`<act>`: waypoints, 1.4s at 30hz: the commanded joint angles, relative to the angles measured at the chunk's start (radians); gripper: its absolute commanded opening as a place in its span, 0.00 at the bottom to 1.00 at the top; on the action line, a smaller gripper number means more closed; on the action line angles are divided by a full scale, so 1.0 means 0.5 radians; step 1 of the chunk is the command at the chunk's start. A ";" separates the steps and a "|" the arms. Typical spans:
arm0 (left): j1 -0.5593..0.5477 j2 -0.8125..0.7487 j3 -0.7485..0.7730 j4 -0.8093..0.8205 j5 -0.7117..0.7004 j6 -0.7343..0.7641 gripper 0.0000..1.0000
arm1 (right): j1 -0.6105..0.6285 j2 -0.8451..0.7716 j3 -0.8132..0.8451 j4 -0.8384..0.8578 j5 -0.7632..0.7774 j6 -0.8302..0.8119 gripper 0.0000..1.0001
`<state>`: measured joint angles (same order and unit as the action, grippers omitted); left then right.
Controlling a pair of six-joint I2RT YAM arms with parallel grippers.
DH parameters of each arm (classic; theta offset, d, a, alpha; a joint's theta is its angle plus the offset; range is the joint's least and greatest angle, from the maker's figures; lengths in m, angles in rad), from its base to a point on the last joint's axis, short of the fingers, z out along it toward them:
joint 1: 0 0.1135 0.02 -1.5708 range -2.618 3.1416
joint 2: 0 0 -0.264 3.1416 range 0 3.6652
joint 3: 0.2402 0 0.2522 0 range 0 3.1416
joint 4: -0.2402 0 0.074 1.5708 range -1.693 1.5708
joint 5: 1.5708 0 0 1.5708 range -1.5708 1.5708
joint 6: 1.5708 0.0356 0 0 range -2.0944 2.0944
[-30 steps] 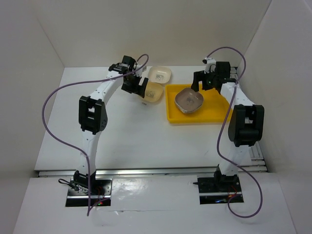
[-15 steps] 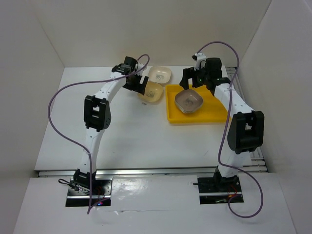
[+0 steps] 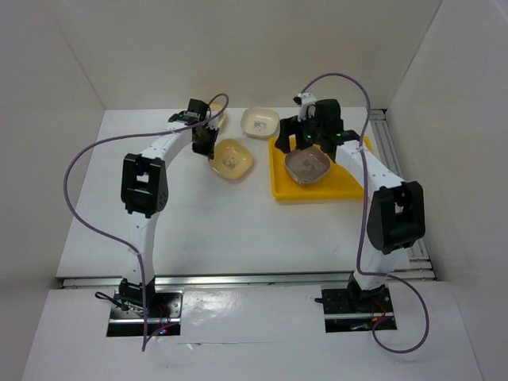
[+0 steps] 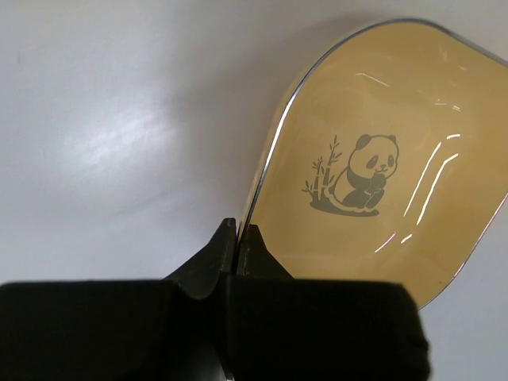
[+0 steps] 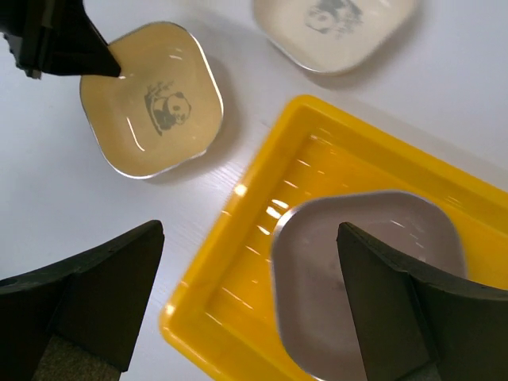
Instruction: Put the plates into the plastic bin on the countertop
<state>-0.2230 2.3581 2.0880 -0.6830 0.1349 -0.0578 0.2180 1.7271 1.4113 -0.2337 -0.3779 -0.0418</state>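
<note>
Open bench runs from the arm bases to the plates. Mid-bench: left end effector pinching the rim of yellow-orange panda plate, just left of yellow bin, narrow gap between. Over the bin's left end: right end effector spread wide above greyish-lavender plate inside. Cream plate lies beyond the bin's far-left corner, near back wall.

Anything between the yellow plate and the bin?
Nothing. Only bare countertop separates the yellow plate from the bin, clearest in the right wrist view.
</note>
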 commanded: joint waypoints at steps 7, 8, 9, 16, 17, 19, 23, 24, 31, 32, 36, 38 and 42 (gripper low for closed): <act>0.029 -0.700 -0.568 -0.073 0.255 0.318 0.00 | 0.499 0.506 0.582 0.050 -0.036 0.019 0.95; 0.029 -0.746 -0.568 -0.097 0.297 0.318 0.00 | 0.521 0.549 0.668 0.050 -0.036 0.019 0.95; 0.050 -0.771 -0.568 -0.122 0.325 0.300 0.00 | 0.558 0.619 0.693 0.050 -0.036 0.019 0.94; 0.093 -0.912 -0.501 -0.242 0.565 0.208 0.00 | 0.665 0.755 0.690 0.068 0.056 0.001 0.90; 0.093 -0.936 -0.473 -0.266 0.583 0.208 0.00 | 0.665 0.755 0.690 0.087 0.038 0.001 0.82; 0.093 -0.955 -0.473 -0.266 0.565 0.189 0.00 | 0.684 0.755 0.672 0.087 0.013 0.001 0.24; 0.093 -0.906 -0.387 -0.288 0.464 0.171 0.41 | 0.684 0.688 0.611 0.111 0.093 0.001 0.00; 0.093 -0.906 -0.357 -0.306 0.403 0.171 0.74 | 0.684 0.687 0.580 0.111 0.120 0.001 0.00; 0.115 -0.624 0.100 -0.361 0.359 0.107 0.99 | 0.356 0.320 0.228 0.133 0.219 0.046 0.00; 0.115 -0.572 0.177 -0.361 0.359 0.106 0.99 | 0.304 0.259 0.166 0.133 0.219 0.047 0.00; 0.115 -0.345 0.475 -0.413 0.378 0.106 0.99 | 0.077 -0.024 -0.079 0.157 0.200 -0.024 0.00; 0.093 -0.274 0.591 -0.413 0.402 0.106 0.99 | -0.034 -0.104 -0.172 0.112 0.133 -0.085 0.00; 0.026 -0.160 0.628 -0.322 0.332 0.131 0.99 | -0.319 -0.196 -0.236 0.038 -0.002 -0.165 0.00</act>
<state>-0.1787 2.2482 2.3627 -0.8600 0.3073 0.0177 0.1005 1.6756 1.3186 -0.2020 -0.3103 -0.0734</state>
